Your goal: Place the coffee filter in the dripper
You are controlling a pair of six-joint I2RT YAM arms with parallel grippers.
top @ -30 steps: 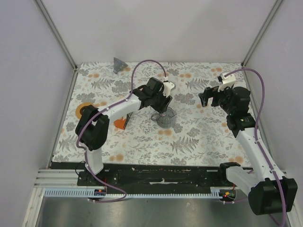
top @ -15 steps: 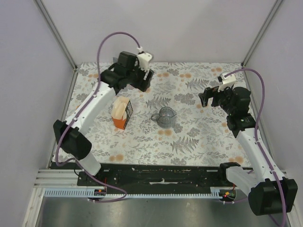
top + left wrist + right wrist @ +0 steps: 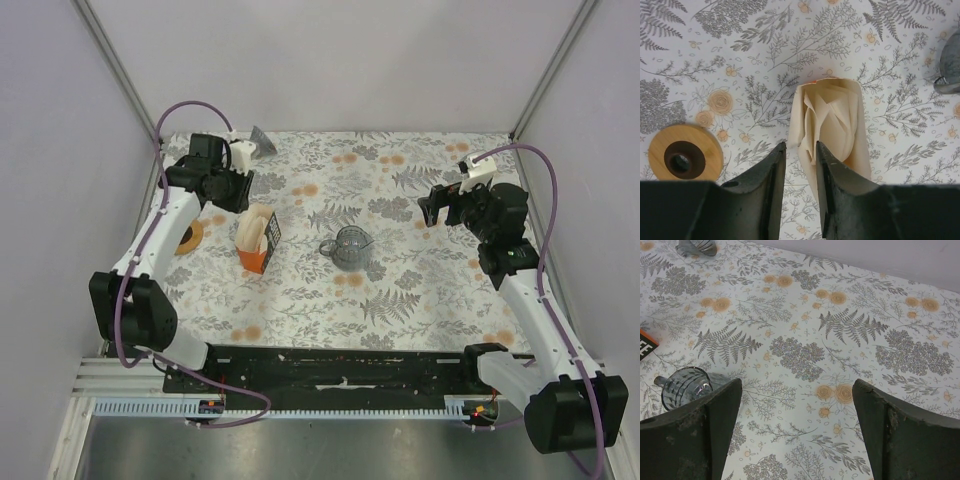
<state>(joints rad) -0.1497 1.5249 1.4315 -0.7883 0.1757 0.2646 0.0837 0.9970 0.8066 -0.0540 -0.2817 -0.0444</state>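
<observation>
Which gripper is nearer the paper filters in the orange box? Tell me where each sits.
Left. The left gripper hangs close by the filters; the right gripper sits far off, beyond the glass jug.

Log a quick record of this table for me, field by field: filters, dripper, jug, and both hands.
filters: cream paper stack standing in an orange box
dripper: grey cone at the far edge, well apart from the filters
jug: clear glass, right of the box
wooden ring: lying flat, left of the box
left hand: above the filters, fingers slightly apart, holding nothing
right hand: wide open, empty, raised on the right side
status: no filter in the dripper yet
</observation>
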